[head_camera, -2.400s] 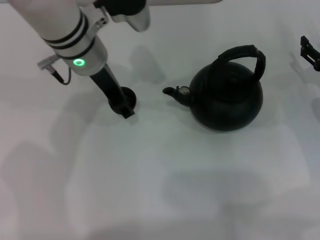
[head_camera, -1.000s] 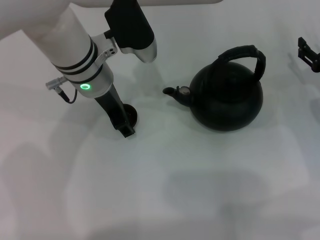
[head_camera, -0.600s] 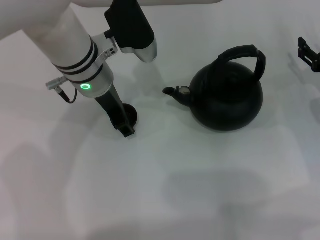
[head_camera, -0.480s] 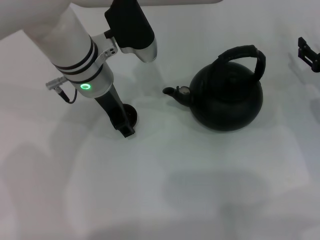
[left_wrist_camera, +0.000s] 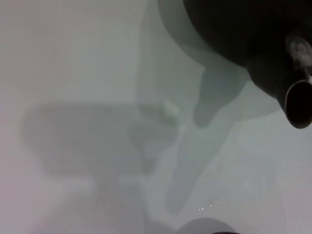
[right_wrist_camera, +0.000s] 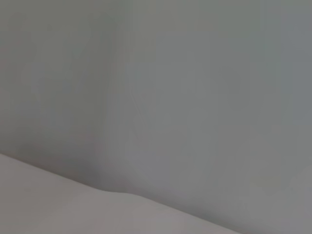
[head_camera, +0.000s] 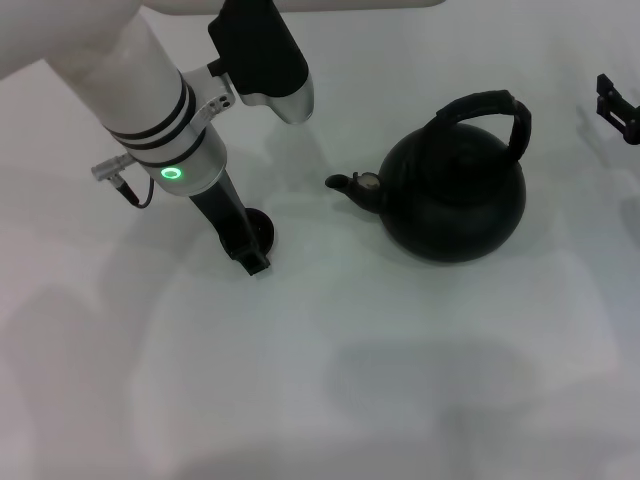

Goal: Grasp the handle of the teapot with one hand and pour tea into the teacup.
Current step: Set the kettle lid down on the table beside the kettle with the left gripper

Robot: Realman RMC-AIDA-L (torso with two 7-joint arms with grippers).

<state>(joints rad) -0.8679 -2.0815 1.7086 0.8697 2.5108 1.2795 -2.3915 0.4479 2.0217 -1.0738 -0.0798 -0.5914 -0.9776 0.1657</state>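
Note:
The black teapot (head_camera: 455, 200) stands right of centre, its arched handle (head_camera: 490, 103) upright and its spout (head_camera: 345, 183) pointing left toward the teacup (head_camera: 266, 228). That small dark teacup sits on the table, mostly hidden behind my left gripper (head_camera: 250, 247), which is spread wide around its body. In the left wrist view the teapot (left_wrist_camera: 234, 29) and its spout tip (left_wrist_camera: 299, 103) show close by. My right gripper (head_camera: 618, 105) hangs at the far right edge, well away from the handle. No tea is visible.
The white tabletop (head_camera: 350, 380) stretches open toward the front. My bulky left forearm (head_camera: 150, 90) reaches in from the upper left above the cup. The right wrist view shows only plain grey surface.
Since the oldest frame my left gripper and the teacup have shifted nearer to me and slightly right. Over the last second nothing has moved.

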